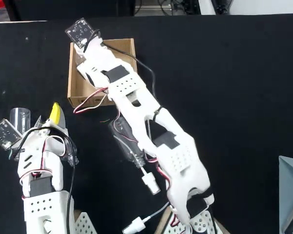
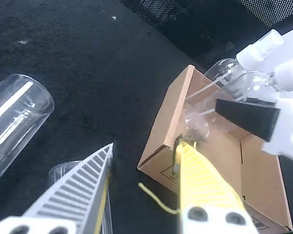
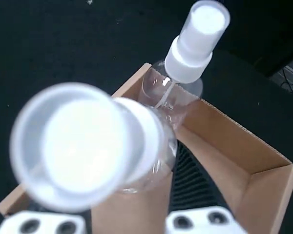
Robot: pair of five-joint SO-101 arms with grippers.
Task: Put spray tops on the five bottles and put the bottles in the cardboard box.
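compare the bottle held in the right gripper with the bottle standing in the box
The held bottle is clamped between the fingers of the right gripper; the boxed bottle stands free. The boxed bottle sits in a corner of the cardboard box; the held bottle is beside it. Both are clear with white spray tops.

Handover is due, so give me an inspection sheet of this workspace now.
Surface: black table.
Job's things: box open, a topped bottle in it; held bottle, also topped, over the box; topless bottle and a second one near the left tool; lying bottle beside the right arm, a top at its mouth; loose top at the near edge.
Clutter: grey-blue object at the right edge.
Tools: left tool open; right tool shut on the held bottle.
Cables: red-white wires over the box's front wall; black cable along the right arm.
Surroundings: floor beyond the far edge, details unclear.
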